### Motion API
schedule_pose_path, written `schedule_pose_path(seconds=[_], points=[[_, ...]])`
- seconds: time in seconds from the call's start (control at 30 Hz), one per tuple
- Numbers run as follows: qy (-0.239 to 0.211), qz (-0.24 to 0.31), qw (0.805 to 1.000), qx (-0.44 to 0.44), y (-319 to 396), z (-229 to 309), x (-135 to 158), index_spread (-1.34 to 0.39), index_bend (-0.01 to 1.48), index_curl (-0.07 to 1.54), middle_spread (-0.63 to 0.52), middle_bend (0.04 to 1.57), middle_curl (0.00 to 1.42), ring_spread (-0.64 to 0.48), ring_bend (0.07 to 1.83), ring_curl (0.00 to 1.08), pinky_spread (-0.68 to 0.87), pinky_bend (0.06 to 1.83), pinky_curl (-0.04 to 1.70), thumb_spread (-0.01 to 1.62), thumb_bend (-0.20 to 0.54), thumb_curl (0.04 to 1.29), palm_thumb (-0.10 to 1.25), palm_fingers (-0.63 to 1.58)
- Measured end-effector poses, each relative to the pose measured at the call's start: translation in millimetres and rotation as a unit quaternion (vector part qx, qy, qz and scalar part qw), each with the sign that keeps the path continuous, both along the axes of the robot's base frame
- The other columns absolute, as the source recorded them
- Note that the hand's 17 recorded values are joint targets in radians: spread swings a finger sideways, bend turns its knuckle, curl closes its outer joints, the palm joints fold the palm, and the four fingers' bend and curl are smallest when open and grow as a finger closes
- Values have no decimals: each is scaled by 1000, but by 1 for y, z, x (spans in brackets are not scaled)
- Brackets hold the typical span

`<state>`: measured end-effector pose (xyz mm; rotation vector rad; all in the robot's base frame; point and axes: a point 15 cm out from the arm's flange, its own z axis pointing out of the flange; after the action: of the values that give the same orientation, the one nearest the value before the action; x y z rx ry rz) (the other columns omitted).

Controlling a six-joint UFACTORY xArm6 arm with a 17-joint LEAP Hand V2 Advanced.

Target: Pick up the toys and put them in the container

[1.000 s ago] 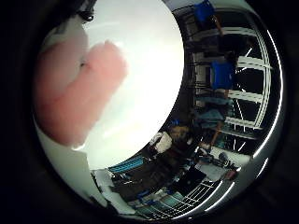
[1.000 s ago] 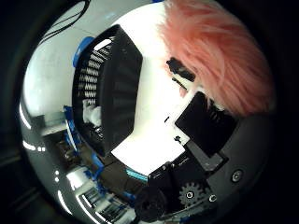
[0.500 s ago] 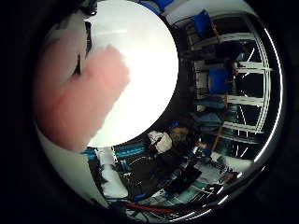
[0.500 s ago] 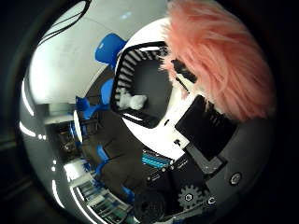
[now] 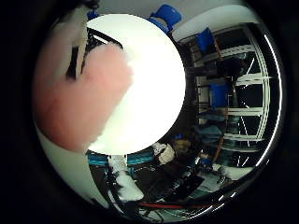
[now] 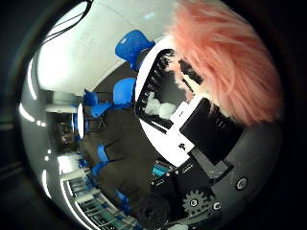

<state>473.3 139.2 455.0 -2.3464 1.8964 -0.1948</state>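
While the hand [image 6: 211, 158] holds the fluffy pink toy [image 6: 230, 67] tight in its fingers, right against the palm, the black container [image 6: 156, 96] sits on the white bench [image 5: 154, 93] toward nine o'clock of the toy.

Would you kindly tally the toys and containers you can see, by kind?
Pink furry toy, close against the hand: 1
White toy, lying in the crate: 1
Black slatted crate: 1
Total: 3
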Motion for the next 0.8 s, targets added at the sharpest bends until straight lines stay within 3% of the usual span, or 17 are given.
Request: schedule_pose_path(seconds=[0.13,0.27,0.33,0.37,0.43,0.5,0.6,0.73,0.8], points=[[-5,-6,1000,7,13,-13,16,-335,947,1048,-231,1209,1053,-236,1408,809,-164,1241,1142,990,-22,693,1006,1005],[-10,-11,1000,22,28,-28,33,-334,898,1039,-231,1152,1036,-232,1376,778,-204,1181,1087,1144,-25,596,930,1048],[-8,-10,999,30,35,-37,39,-338,819,1004,-229,1102,990,-229,1334,727,-261,1098,999,1189,-27,537,882,1105],[-3,-10,999,31,37,-41,39,-345,696,959,-232,1067,924,-234,1271,669,-344,1008,912,1213,-35,497,820,1088],[9,-8,999,30,38,-48,38,-361,485,897,-251,935,832,-251,1184,611,-459,964,832,1234,-41,444,719,891],[17,-3,999,27,38,-55,37,-429,367,817,-244,706,744,-226,1105,569,-365,929,833,1251,-36,396,628,481],[36,1,999,20,37,-65,33,-504,337,698,-158,519,633,-86,905,471,-75,838,810,1258,-27,352,558,184],[53,22,998,16,37,-71,26,-508,226,531,10,355,493,150,685,341,336,740,690,1241,-21,314,508,33],[62,33,997,17,37,-72,21,-501,191,489,61,313,457,199,616,309,425,707,644,1230,-22,303,494,-1]])
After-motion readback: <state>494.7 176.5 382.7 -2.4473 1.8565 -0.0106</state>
